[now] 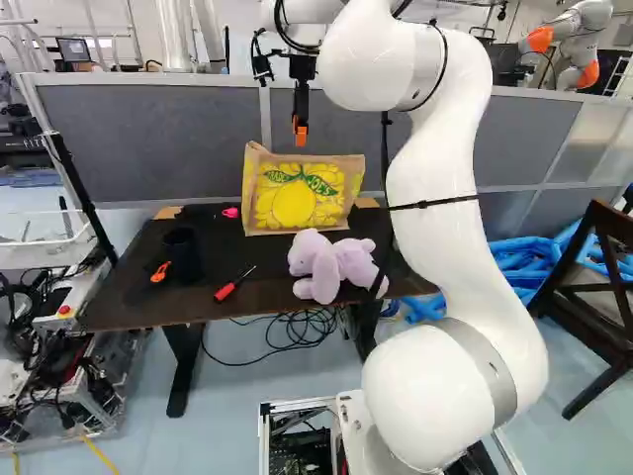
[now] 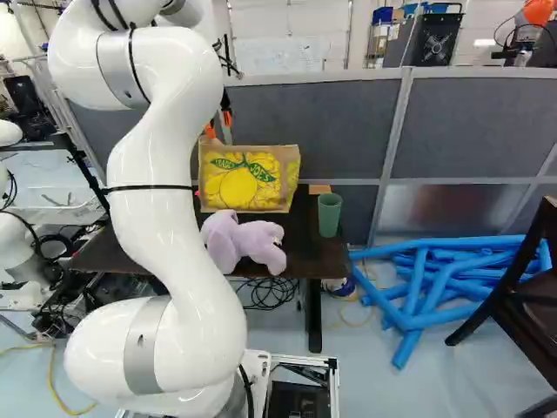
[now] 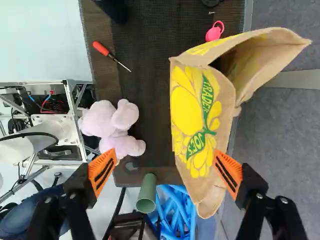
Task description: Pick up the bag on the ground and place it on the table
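Bag (image 1: 302, 195) is on the table (image 1: 143, 302), not the ground: upright by the look of it, broad printed face to the base, back toward the grey divider (image 1: 158, 139). Claw (image 3: 164, 151) released, fingers well spread, nothing grasped. Base views put it high, over or near the bag's top rim. Key relation: the bag lies ahead of the claw and off to its divider side, not centred between the tips. The divider-side orange pad (image 3: 228, 172) overlaps the printed face in the wrist view; touching or apart, cannot tell. The base-side finger is well apart from the bag, toward the plush toy (image 3: 112, 125). Bag's long axis runs sideways along the table, parallel to the divider, roughly square to the line from finger to finger. Mouth gapes, mostly toward the end away from the green cup (image 2: 329, 215). One arm only, reaching over from the base side. Judgement: the placing looks done, or all but; remaining step probably to draw the claw up and back toward the base. Watch the divider-side finger: it could snag the rim, and thin paper would likely tip or crumple at a light pull. Lift first, swing after.
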Tool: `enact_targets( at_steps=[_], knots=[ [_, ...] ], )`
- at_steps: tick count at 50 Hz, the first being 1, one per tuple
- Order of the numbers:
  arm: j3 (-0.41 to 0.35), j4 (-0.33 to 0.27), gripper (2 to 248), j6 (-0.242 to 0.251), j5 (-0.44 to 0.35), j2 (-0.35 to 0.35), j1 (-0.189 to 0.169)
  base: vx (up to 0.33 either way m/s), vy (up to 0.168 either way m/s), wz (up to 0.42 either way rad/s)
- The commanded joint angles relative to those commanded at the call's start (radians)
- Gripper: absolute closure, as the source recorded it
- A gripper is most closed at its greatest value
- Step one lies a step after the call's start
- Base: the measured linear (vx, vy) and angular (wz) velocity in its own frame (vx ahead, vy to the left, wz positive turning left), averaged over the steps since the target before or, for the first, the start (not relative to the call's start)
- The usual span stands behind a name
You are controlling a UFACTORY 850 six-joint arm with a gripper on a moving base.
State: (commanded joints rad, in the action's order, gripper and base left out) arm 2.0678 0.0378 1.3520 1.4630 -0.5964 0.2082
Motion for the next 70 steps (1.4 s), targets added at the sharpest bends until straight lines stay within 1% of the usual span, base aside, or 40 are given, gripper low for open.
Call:
enact_targets(
  at_steps=[25, 70],
  knots=[
    [0.0, 0.0, 3, 0.0, 0.0, 0.0, 0.0, -0.163, -0.005, -0.005],
    [0.0, 0.0, 3, 0.0, 0.0, 0.0, 0.0, -0.209, -0.005, -0.007]
  ],
)
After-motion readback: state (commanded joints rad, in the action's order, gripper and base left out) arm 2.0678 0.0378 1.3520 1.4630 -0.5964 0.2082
